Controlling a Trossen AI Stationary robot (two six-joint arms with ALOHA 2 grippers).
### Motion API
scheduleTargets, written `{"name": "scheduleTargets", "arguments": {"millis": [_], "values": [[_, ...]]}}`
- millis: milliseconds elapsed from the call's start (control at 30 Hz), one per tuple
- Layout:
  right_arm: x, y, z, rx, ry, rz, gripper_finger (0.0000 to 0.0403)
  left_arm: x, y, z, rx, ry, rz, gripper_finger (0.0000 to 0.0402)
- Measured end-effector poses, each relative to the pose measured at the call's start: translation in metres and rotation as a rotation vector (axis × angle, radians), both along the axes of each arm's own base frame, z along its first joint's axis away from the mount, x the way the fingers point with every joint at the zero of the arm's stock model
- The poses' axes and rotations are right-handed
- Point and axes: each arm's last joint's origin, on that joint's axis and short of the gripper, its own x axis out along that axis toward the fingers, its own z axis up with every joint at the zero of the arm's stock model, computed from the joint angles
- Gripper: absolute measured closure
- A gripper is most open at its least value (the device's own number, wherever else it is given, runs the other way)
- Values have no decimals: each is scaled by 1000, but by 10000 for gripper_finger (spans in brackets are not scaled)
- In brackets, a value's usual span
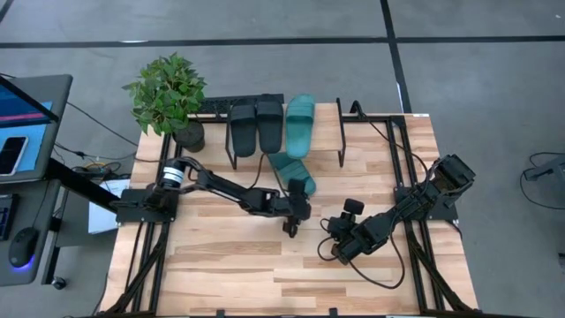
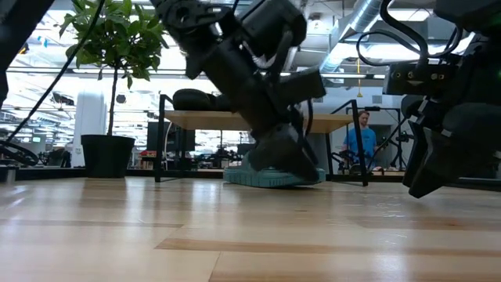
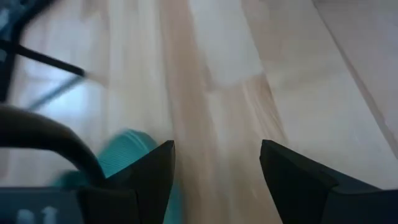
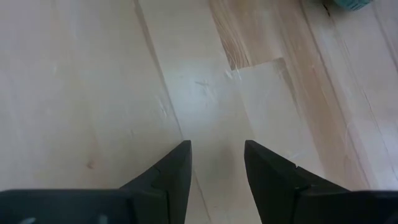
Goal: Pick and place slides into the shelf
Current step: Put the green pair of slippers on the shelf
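With our left gripper open and empty just beside the teal sandal lying before the shelf, we would pinch its broad strap: light, bendy rubber, probably grippy.

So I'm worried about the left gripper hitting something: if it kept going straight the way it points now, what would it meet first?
Judging by the wrist view, the left gripper, open and empty, points down at bare tabletop; it would likely meet the wood first. The teal slide lies off to one side, out of that line.
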Motion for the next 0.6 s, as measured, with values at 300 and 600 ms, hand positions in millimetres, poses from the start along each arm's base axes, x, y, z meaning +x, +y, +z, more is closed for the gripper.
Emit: {"name": "scheduleTargets", "arguments": {"millis": [300,600], "values": [[0,0,0,2,-2,0,262,0,-6,12,170,122,62,177],[0,0,0,2,-2,0,262,0,3,12,158,130,102,177]]}}
